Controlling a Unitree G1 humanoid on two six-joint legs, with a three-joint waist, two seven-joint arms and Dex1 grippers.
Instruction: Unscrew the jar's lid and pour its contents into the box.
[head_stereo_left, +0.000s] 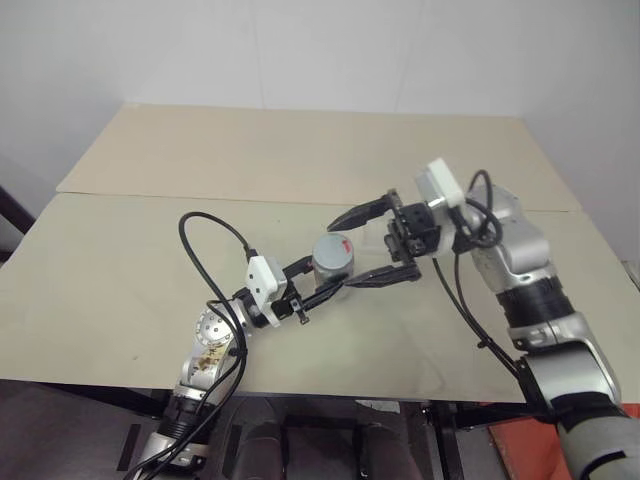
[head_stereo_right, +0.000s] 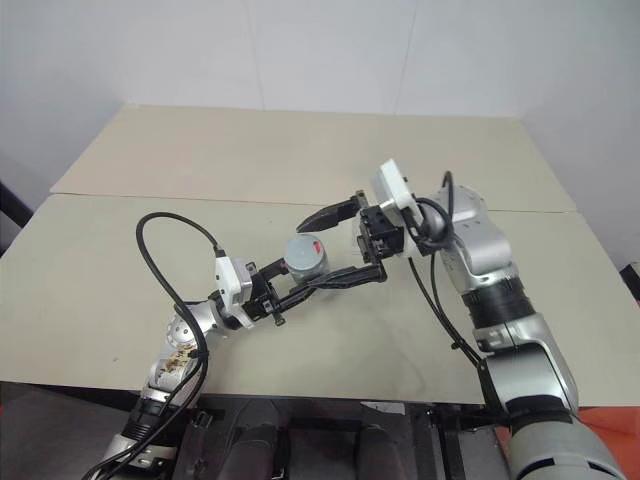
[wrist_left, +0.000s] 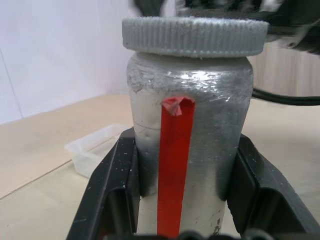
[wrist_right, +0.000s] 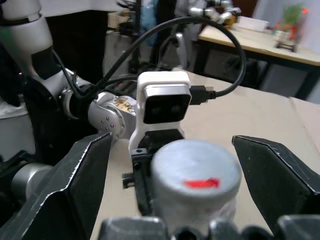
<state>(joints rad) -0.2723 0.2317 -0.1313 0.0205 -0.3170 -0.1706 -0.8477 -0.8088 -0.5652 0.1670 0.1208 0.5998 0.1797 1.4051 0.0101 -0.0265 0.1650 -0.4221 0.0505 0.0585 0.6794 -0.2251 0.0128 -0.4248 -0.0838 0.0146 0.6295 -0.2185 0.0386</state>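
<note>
Small silvery metallic jar (head_stereo_left: 333, 262) w/ red tape strip, ribbed grey round lid (wrist_left: 195, 36) on top, held upright above beige worktop (head_stereo_left: 300, 160), clamped at lower body by left claw (head_stereo_left: 322, 283). Right claw (head_stereo_left: 378, 245) spread wide, fingers either side of jar top, not touching. Clear shallow plastic box (wrist_left: 92, 150) on worktop beyond jar, apart from it.
</note>
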